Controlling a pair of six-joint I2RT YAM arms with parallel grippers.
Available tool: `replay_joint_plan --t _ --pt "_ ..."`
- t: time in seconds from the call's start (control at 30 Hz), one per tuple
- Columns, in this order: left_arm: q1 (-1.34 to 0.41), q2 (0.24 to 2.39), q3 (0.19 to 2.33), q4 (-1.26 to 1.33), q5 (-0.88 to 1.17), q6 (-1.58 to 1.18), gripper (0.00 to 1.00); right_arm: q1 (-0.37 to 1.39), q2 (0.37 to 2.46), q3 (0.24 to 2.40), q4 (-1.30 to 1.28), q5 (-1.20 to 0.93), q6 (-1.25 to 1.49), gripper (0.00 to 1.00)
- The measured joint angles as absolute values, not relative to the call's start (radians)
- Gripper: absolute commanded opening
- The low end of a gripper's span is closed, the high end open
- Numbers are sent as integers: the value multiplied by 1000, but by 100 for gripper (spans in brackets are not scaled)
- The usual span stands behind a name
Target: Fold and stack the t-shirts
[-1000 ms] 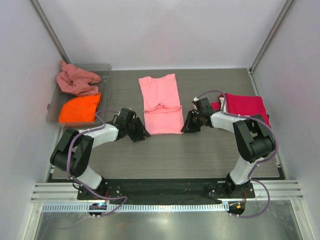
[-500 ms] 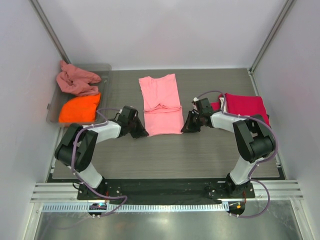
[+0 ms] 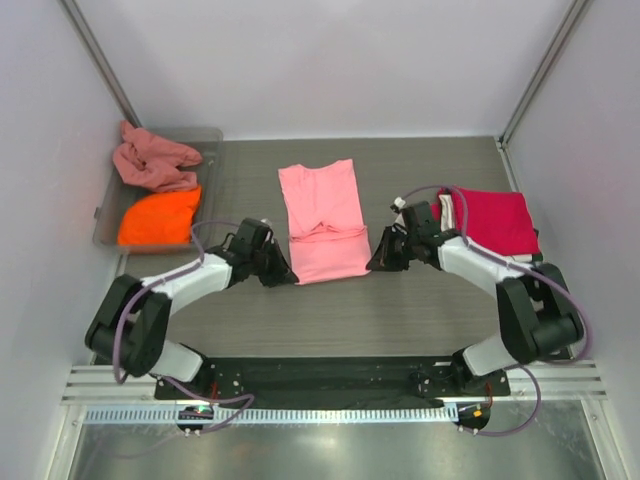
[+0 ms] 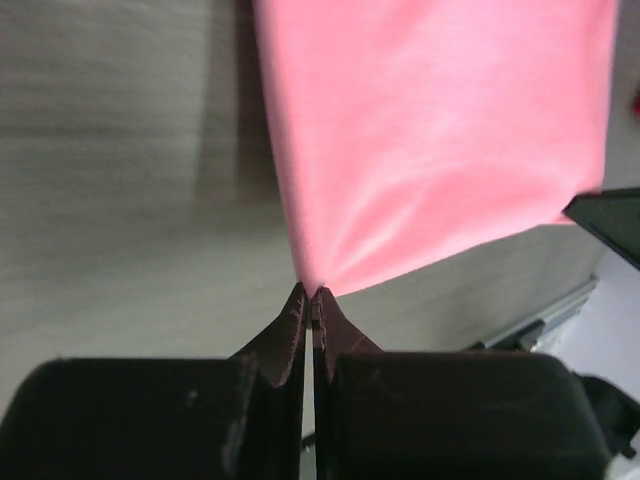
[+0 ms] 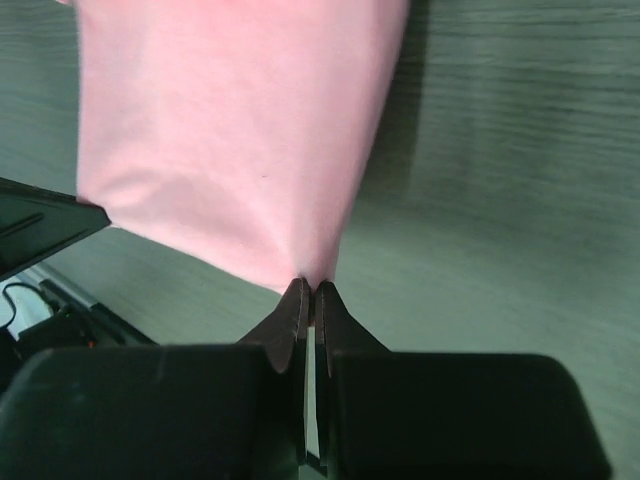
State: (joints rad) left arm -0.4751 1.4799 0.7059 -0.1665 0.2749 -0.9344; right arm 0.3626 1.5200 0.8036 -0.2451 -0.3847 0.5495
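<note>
The light pink t-shirt (image 3: 325, 222) lies in the middle of the desk (image 3: 420, 310), already narrowed to a long strip with its sleeves turned in, collar end away from the arms and hem end toward them. The left end effector (image 4: 308, 296) is clenched on the near-left corner of the hem, and the right end effector (image 5: 308, 289) is clenched on the near-right corner. In both wrist views the cloth fans out taut from the pinched tips, with a shadow beneath it, so the hem looks lifted slightly off the wood. Holding both corners at once keeps the edge straight and level, which judging by the layout is the setup for carrying the hem over toward the collar for a crosswise fold. To the right, close behind the right arm's wrist, a folded crimson red t-shirt (image 3: 495, 220) tops the pile where the finished one probably belongs. At far left a grey tray (image 3: 103, 215) holds an orange t-shirt (image 3: 160, 217) and a crumpled dusty rose t-shirt (image 3: 150, 162), waiting their turn. Nothing lies on the desk along the fold path, though the right arm's elbow and cable sit near the red pile and could brush it.
</note>
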Motion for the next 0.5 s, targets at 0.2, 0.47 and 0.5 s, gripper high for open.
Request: replay_joint_plan --t 0.2,0.47,0.5 --pt "-520 1260 718 -312 322 -928 0 368 1271 781 -355 -379 528 1" --pt "-527 1055 769 -458 377 -946 0 371 1090 847 -528 -363 521 1" --pt "-528 1048 781 -466 378 -947 0 371 1090 868 -540 -360 520 1"
